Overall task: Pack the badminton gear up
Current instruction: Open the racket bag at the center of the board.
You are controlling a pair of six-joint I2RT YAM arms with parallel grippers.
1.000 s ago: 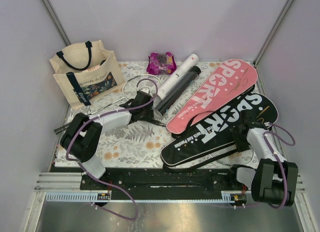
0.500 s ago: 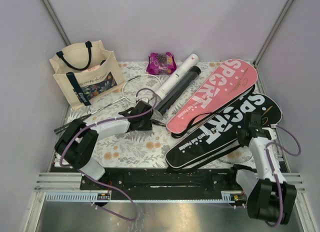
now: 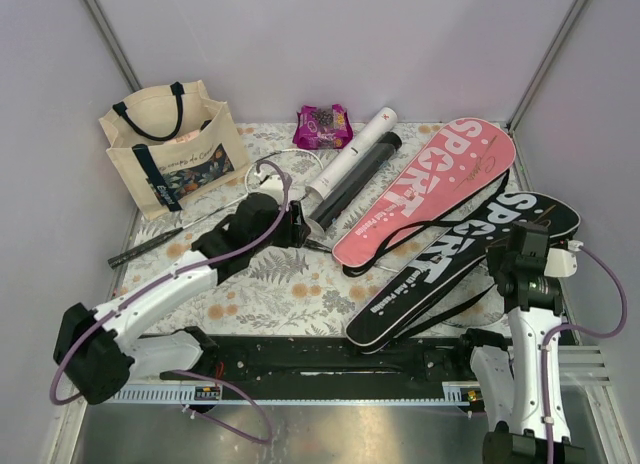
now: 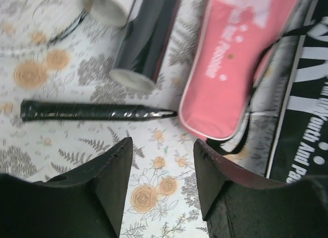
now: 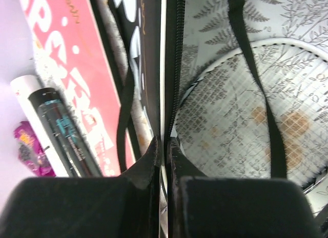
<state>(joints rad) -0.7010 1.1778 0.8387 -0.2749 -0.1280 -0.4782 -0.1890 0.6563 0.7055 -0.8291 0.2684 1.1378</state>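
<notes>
Black fabric of the black cover (image 3: 470, 259), lower right on the surface (image 3: 270, 284), is being pinched by the right fingers (image 5: 148, 166), probably opening it over a racket head (image 5: 241, 115), while the left fingers (image 4: 115, 171) are hovering spread above a racket handle (image 4: 97, 111), needing a descent clear of the black tube (image 4: 146, 38) and pink cover (image 4: 230, 68).

"SPORT" is shown in large white capitals on the pink racket-shaped fabric cover (image 3: 430, 189) and on the black racket-shaped fabric cover (image 3: 470, 269), where "Youth And Passion" is printed smaller beneath. Script on the cream canvas tote (image 3: 175, 149) is illegible.
</notes>
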